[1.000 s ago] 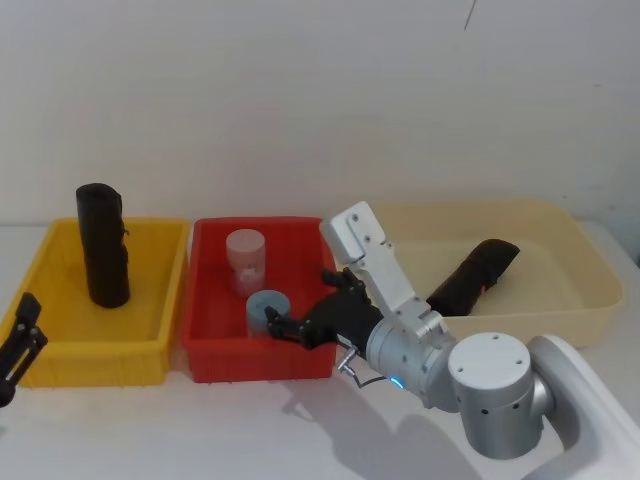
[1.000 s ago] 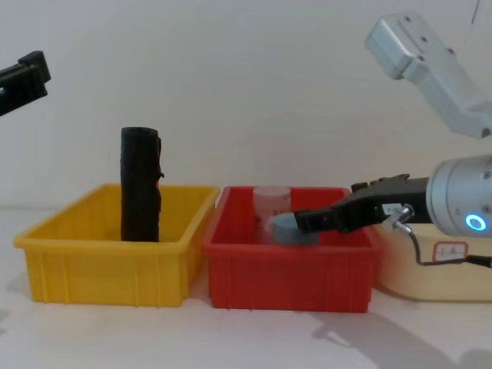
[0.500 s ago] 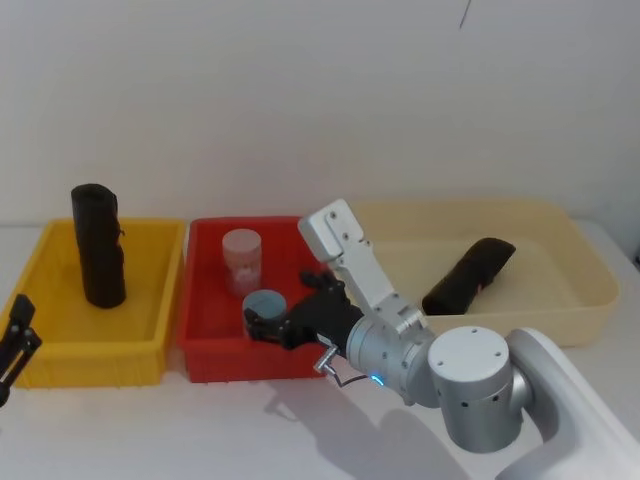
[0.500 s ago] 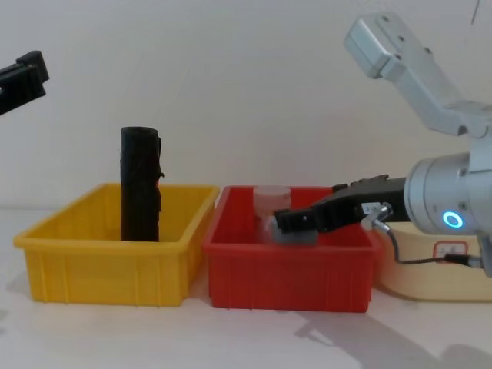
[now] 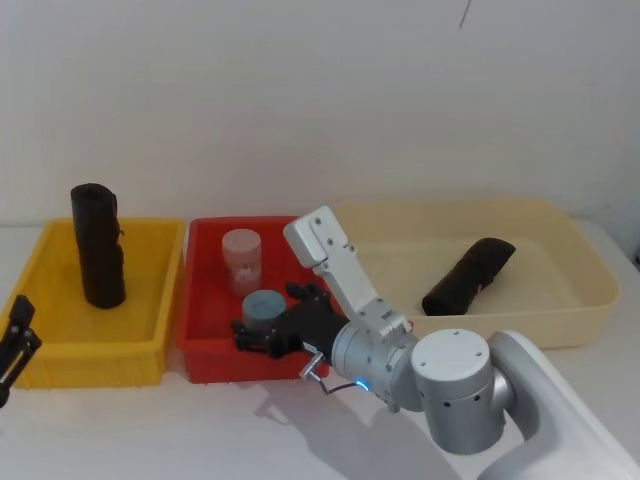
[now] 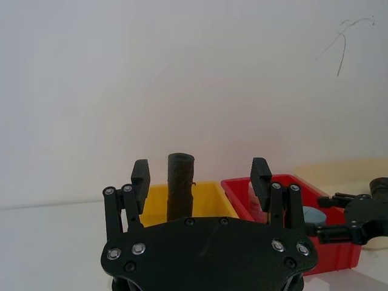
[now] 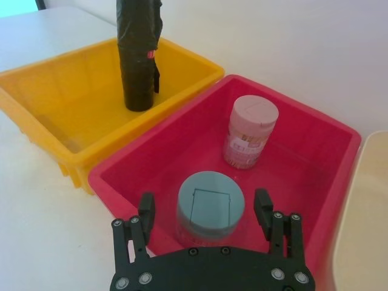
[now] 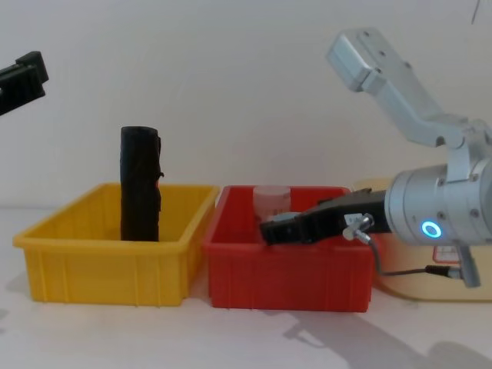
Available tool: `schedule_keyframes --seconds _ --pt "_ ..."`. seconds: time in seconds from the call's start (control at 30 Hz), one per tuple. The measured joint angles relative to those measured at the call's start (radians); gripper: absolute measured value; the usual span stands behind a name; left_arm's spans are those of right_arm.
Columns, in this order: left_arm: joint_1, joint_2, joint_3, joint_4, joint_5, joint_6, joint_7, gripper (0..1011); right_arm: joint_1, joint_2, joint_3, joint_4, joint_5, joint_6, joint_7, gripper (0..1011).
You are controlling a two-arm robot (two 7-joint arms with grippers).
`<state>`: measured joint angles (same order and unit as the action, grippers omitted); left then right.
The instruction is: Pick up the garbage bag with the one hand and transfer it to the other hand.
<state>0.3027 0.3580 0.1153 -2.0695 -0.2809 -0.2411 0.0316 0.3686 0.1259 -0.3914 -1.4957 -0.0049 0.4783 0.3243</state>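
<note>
1. The garbage bag (image 5: 96, 246) is standing upright in the yellow bin (image 5: 60, 350), near that bin's middle, its red-and-white label (image 7: 149, 54) facing the red bin (image 5: 200, 345) next door.
2. The right gripper (image 5: 258, 337), blue light glowing on its wrist, is reaching over the front part of the red bin with its fingers spread wide, holding nothing.
3. In the right wrist view those fingers (image 7: 146, 206) are sitting on either side of a grey-blue round tub (image 7: 210, 206), which is resting on the red bin's floor near the front wall; whether they touch it cannot be told.
4. A pink-lidded jar (image 5: 243, 259) is standing upright just behind the tub, toward the red bin's back wall.
5. The left gripper (image 6: 200, 179) is hanging well off the yellow bin's left side, fingers wide apart and empty, looking across at the garbage bag.
6. A second black roll (image 5: 468, 276) is lying tilted in the cream tray (image 5: 580, 300) at the bench's right side.
</note>
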Motion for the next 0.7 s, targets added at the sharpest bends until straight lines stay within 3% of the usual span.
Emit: schedule_keyframes --seconds 0.37,0.57,0.7 --pt "0.000 0.000 0.000 0.000 0.000 0.000 0.000 1002 0.020 -0.024 -0.003 0.052 0.002 0.001 -0.015 987" --pt "0.000 0.000 0.000 0.000 0.000 0.000 0.000 1001 0.027 -0.040 0.001 0.074 0.002 0.002 -0.028 872" --pt "0.000 0.000 0.000 0.000 0.000 0.000 0.000 1001 0.029 -0.052 0.007 0.084 0.001 0.002 -0.040 738"
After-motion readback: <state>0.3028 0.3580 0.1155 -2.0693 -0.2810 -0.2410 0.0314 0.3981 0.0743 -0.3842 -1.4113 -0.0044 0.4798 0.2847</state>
